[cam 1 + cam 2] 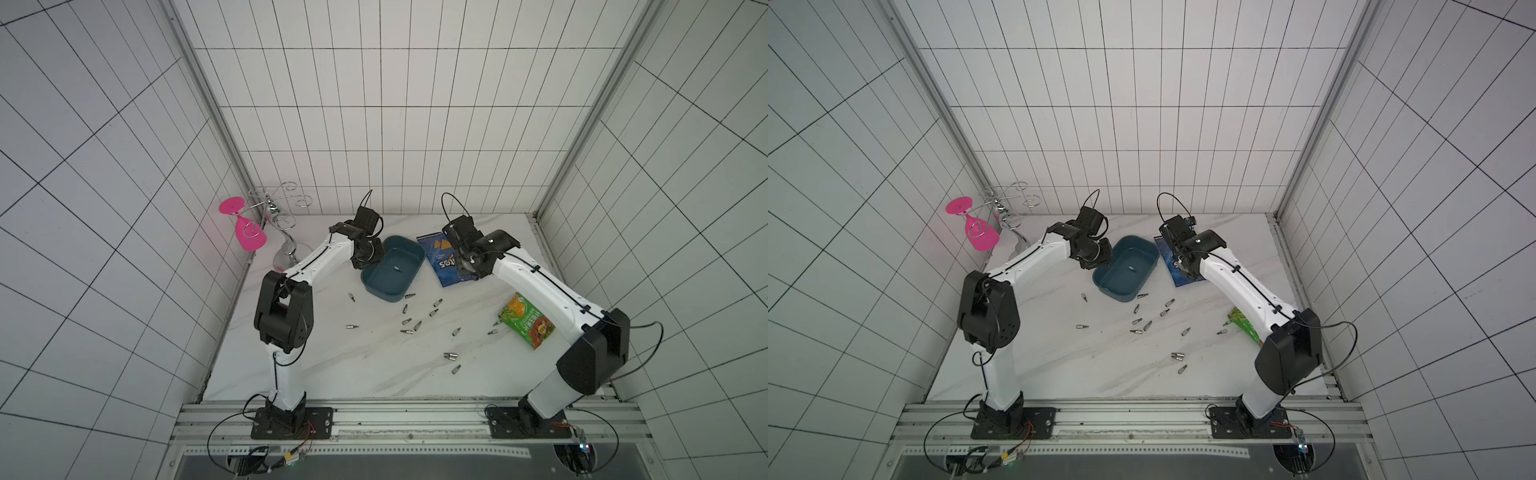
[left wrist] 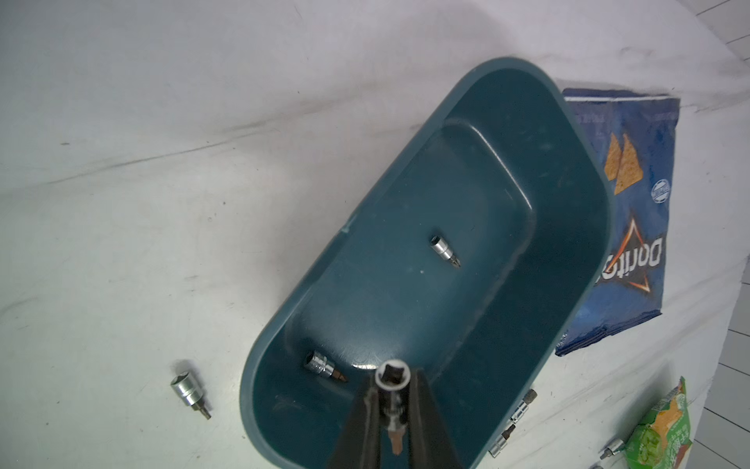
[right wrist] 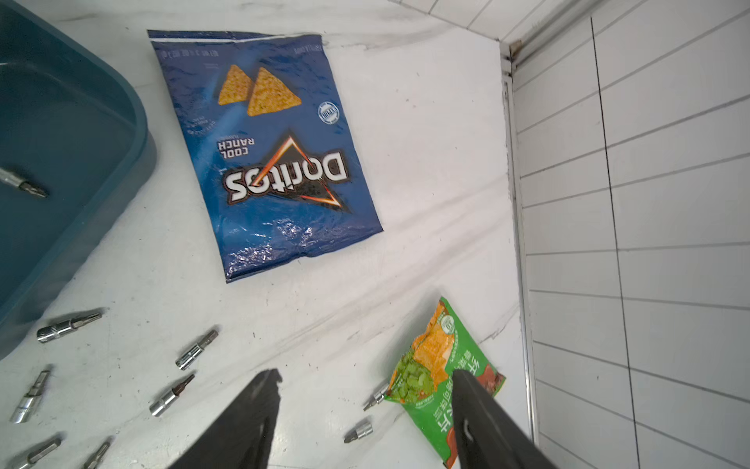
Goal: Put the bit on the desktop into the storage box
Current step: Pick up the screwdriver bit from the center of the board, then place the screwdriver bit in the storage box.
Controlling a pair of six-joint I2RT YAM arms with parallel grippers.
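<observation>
Got one bit (image 2: pixel 393 410) pinched tight in the left claw (image 2: pixel 392 381), socket end poking out. Looks like small, stiff, slick steel, probably light; best grabbed across the fat socket end. Hanging over the 9 o'clock end of the storage box (image 1: pixel 381 293), height hard to judge. Spotted two other bits (image 2: pixel 445 251) in there already. Loads of loose bits (image 1: pixel 417 325) on the desktop (image 1: pixel 332 374), around 5 o'clock from it. Over at 3 o'clock, seeing the right claw (image 3: pixel 365 375) spread wide, empty.
</observation>
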